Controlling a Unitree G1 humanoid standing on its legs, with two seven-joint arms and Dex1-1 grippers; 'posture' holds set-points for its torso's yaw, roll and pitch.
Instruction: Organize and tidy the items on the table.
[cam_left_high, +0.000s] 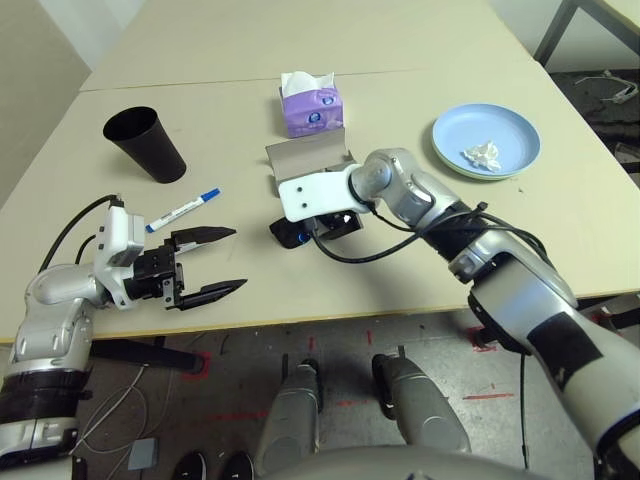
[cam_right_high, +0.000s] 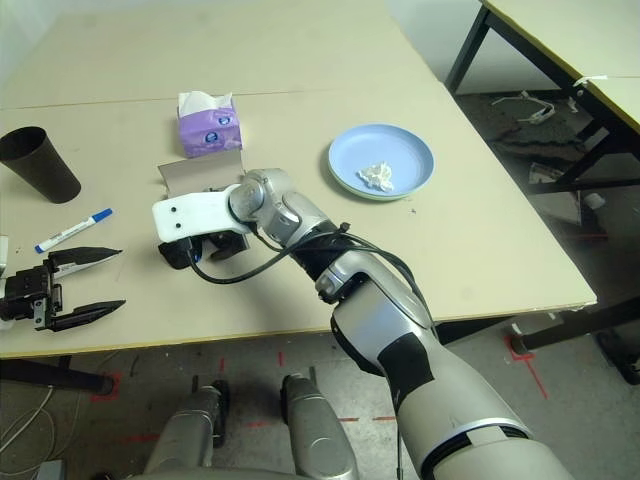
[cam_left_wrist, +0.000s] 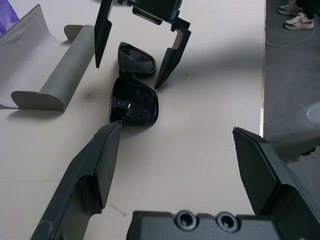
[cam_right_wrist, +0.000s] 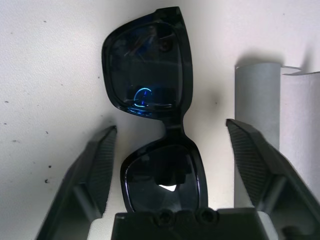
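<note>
right gripper (cam_right_wrist: 167, 150): your jaws are spread, one finger each side of the black sunglasses (cam_right_wrist: 150, 85), nothing gripped
glasses case (cam_left_wrist: 47, 80): lies open just beside that gripper
left gripper (cam_left_high: 208, 262): released, well apart

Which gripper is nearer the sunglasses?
Right. The right gripper hangs over the black sunglasses, open fingers on either side of one lens. The left gripper is open too, off to the side over the table.
</note>
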